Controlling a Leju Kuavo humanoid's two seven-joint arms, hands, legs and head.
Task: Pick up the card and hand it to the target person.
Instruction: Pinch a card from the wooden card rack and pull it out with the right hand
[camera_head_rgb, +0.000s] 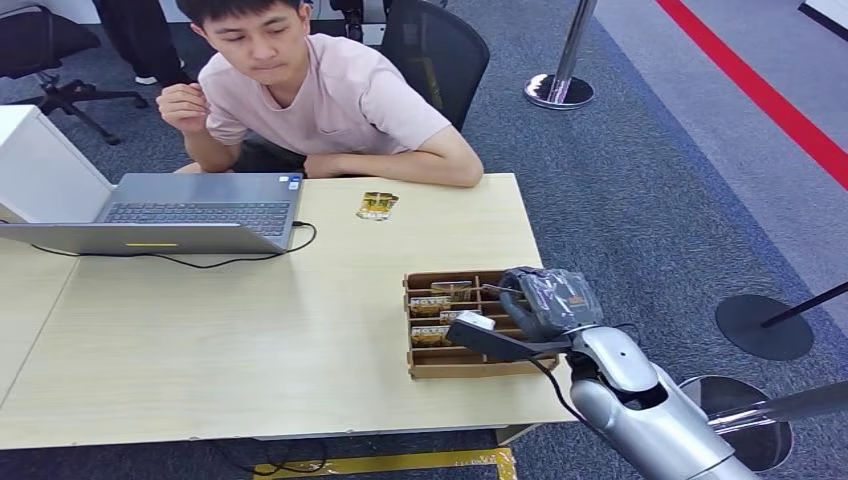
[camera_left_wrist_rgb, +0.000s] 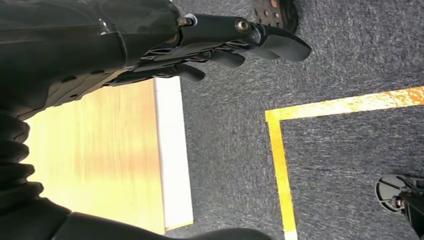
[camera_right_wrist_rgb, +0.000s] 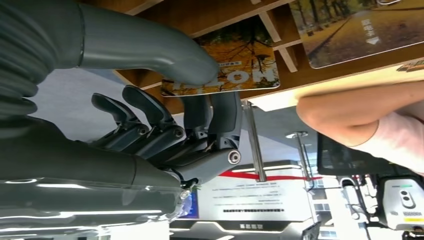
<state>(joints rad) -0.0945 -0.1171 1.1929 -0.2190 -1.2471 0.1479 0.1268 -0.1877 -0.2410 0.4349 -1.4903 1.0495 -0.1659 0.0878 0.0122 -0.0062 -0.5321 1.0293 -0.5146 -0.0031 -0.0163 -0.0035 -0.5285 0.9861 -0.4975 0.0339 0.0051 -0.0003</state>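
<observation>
While the cards are being kept upright in the slots of the wooden tray (camera_head_rgb: 470, 368) at the desk's (camera_head_rgb: 250, 340) near right corner, one card (camera_right_wrist_rgb: 225, 70) is being pinched by the right hand (camera_right_wrist_rgb: 200, 115), thumb on its face and fingers behind, apparently for lifting out. Opposite, the seated person (camera_head_rgb: 330, 100) is watching. Beside the desk edge, the left hand (camera_left_wrist_rgb: 220, 45) is being held open and empty.

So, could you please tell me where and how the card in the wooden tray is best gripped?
Probably by its free edge, coming from the robot's side: the card sticks out past the wooden tray, so the right hand can pinch it, thumb on one face and fingers on the other.
</observation>
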